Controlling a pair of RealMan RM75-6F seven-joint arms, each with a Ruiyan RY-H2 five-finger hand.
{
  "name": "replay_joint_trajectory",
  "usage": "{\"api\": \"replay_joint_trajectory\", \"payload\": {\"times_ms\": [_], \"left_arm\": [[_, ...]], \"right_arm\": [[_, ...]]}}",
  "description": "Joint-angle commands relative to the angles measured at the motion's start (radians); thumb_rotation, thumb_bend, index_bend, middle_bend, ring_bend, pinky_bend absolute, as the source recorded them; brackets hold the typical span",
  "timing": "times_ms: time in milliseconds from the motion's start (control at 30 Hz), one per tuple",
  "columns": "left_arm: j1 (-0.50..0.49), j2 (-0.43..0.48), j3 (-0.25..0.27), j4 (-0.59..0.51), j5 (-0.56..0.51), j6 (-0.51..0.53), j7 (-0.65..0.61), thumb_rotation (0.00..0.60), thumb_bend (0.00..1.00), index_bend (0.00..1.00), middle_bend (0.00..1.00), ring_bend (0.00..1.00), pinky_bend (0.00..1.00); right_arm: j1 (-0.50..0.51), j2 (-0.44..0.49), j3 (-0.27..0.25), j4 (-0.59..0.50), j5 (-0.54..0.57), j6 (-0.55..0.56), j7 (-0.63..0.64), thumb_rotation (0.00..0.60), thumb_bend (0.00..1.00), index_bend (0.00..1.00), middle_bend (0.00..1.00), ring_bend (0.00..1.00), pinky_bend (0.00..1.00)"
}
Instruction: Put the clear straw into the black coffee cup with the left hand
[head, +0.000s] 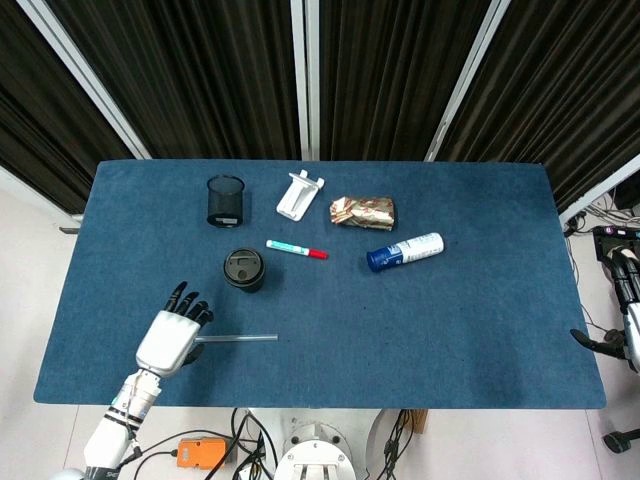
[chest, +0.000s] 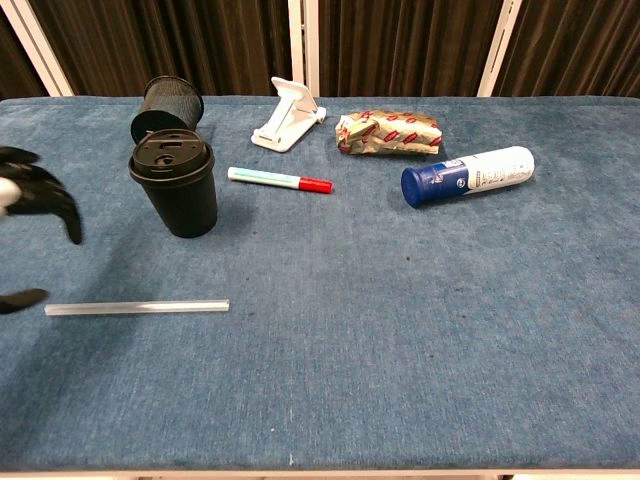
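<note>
1. I am holding my left hand (head: 170, 338) over the near-left part of the blue table (head: 480, 320), and its fingers are spreading wide with nothing in them.
2. The clear straw (head: 237, 338) is lying flat on the cloth just to the right of this hand. In the head view the hand is covering the straw's left end, so I cannot tell if the fingers are touching it.
3. In the chest view only the dark fingertips (chest: 45, 195) are showing at the left edge. They are hanging above the straw's left end (chest: 60, 309), and one more fingertip is sitting low beside it.
4. The black coffee cup (head: 243, 269) is standing upright with its lid on, beyond the hand and a little to its right, apart from the straw.
5. Farther beyond the cup, a black mesh holder (head: 226, 200) is lying on its side.
6. To the right of the cup a marker with a red cap (head: 297, 249) is lying, and behind it a white stand (head: 299, 194).
7. Well to the right of my left hand a crumpled wrapper (head: 364, 211) and a white bottle with a blue cap (head: 404, 251) are lying on their sides.
8. My right hand (head: 622, 330) is showing only partly at the right edge, off the table, and I cannot tell how its fingers are lying.
</note>
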Motion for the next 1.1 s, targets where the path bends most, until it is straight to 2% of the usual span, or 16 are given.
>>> {"api": "replay_joint_trajectory", "payload": {"times_ms": [33, 467, 1100], "left_arm": [[-0.024, -0.052, -0.01, 0.019, -0.042, -0.028, 0.069, 0.6, 0.2, 0.4, 0.3, 0.16, 0.0], [-0.061, -0.151, -0.007, 0.047, -0.133, -0.062, 0.212, 0.6, 0.24, 0.44, 0.3, 0.16, 0.0], [-0.094, -0.209, 0.003, 0.07, -0.207, -0.063, 0.232, 0.6, 0.28, 0.47, 0.3, 0.16, 0.0]], "right_arm": [[-0.001, 0.001, 0.0, 0.0, 0.002, 0.0, 0.0, 0.6, 0.13, 0.0, 0.07, 0.0, 0.02], [0.001, -0.003, -0.002, 0.007, 0.009, -0.011, 0.003, 0.6, 0.13, 0.0, 0.07, 0.0, 0.02], [-0.007, -0.013, -0.007, 0.021, 0.011, -0.009, 0.015, 0.6, 0.13, 0.0, 0.07, 0.0, 0.02]]}}
